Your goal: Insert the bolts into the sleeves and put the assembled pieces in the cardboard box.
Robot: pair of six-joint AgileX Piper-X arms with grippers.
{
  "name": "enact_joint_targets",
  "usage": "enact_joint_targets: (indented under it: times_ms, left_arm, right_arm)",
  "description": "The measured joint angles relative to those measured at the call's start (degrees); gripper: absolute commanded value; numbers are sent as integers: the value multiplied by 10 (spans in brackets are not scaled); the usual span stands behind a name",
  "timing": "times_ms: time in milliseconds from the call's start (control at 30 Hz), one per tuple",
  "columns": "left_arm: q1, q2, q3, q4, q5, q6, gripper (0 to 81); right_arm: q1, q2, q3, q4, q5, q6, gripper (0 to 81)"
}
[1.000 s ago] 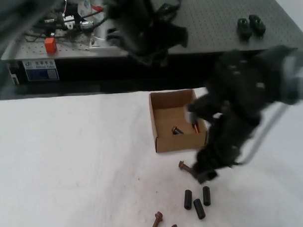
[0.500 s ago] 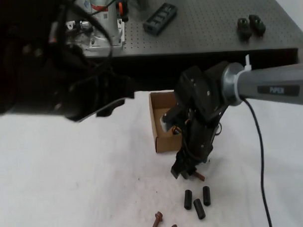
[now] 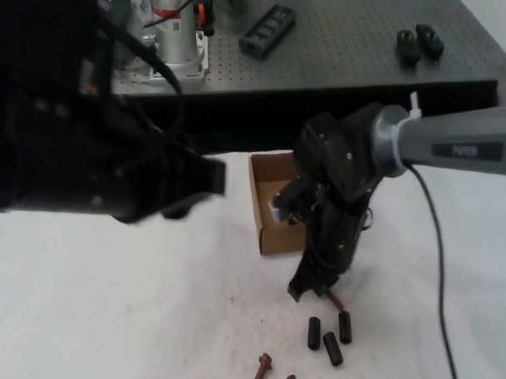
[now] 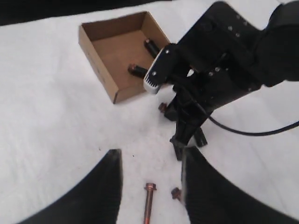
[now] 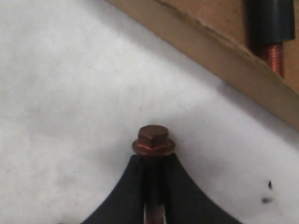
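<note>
White soft cloth [image 3: 116, 327] over bench, bit wrinkly. Behind it, dark grey metal table [image 3: 355, 28] full of tiny holes. Black shadow gap [image 3: 259, 123] under table edge. On table: black tray with slots [image 3: 266, 29], two small dark green things [image 3: 418, 42] side by side, shiny silver block [image 3: 180, 55] with wires near it. White patch [image 3: 489, 2] at far corner.

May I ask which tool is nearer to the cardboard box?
Right. The right tool grips a bolt beside the cardboard box; the left tool hovers farther off, above a loose bolt.
</note>
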Motion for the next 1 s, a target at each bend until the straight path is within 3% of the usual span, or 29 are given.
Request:
enact_joint_targets:
  times_ms: [133,333,600,1000]
  left_arm:
    - [-9,105,-15,0,26,2,300]
    - [-64,255,-109,8,47,2,326]
    - [-99,362,-198,48,51,2,360]
    - [-115,468,-263,86,41,2,356]
  right_arm:
    - [-23,-124,64,-4,-7,44,24]
    - [-55,-277,147,-10,-8,90,24]
    - [-137,-542,273,34,-5,121,24]
    - [-160,-596,294,40,-5,135,24]
